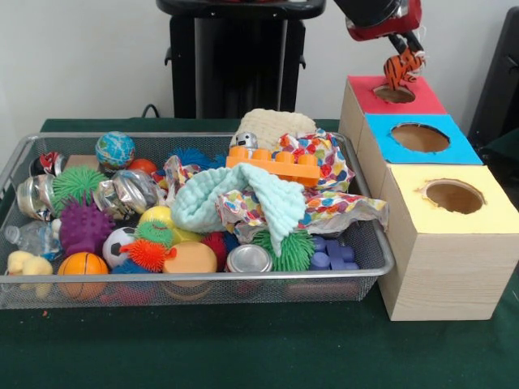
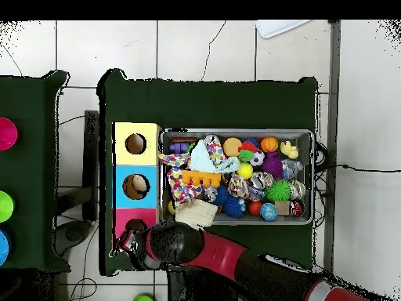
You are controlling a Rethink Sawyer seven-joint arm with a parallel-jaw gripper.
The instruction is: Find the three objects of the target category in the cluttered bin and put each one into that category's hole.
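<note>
- Gripper (image 1: 403, 63) clamps an orange-and-black striped toy (image 1: 401, 70) directly above the red box's hole (image 1: 394, 94), poised to drop it in.
- Wire bin (image 1: 369, 235) beside the red box holds the remaining clutter.

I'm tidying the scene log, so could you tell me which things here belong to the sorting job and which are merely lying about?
In the job:
- gripper, holding the orange striped toy
- red-topped box's hole
- wire bin

Lying about:
- mint cloth
- orange building block
- globe ball
- purple spiky ball
</note>
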